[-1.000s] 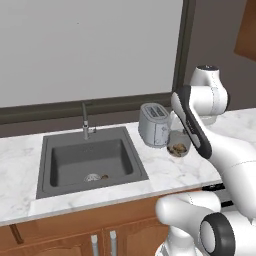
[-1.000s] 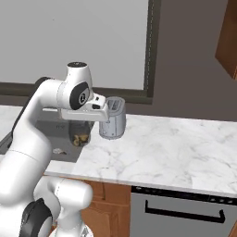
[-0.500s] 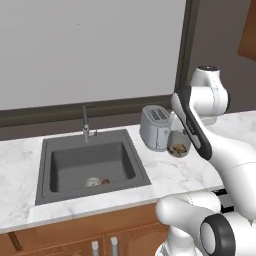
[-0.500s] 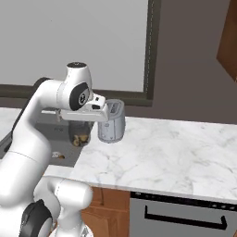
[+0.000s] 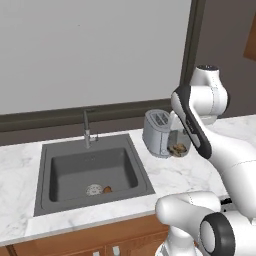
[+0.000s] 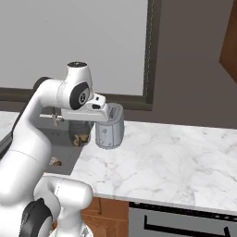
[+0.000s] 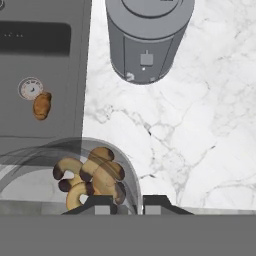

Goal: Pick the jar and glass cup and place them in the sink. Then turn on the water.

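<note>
Left base view, carrying stage. Gripper: clenched on the rim of the jar, one jaw inside the glass wall and one outside, as the hand view shows.

Change since a second ago: the jar has hardly moved; it still hangs clear of the bench, in front of the toaster and just to its right. Judgement: the jar is lifted and in transit; delivery to the sink is under way but not complete, since the jar is not yet over the basin.

Position of the jar: in the air over the marble just off the sink's right edge, near the toaster's front face, touching neither.

Count:
- Jar, one; clear glass, brown-golden curled pieces inside.
- Sink, one; dark grey basin set in the bench, left of the toaster.
- Drain, one; round, silver, near the front of the basin floor.
- Small brown item, one; lying just beside the drain, kind not certain.
- Faucet, one; slim, dark, at the sink's back edge; no stream visible.
- Toaster, one; grey, standing near the bench's back edge.
- Glass cup: not identified in these views.

Outstanding by judgement: jar release, cup transfer, water.
</note>
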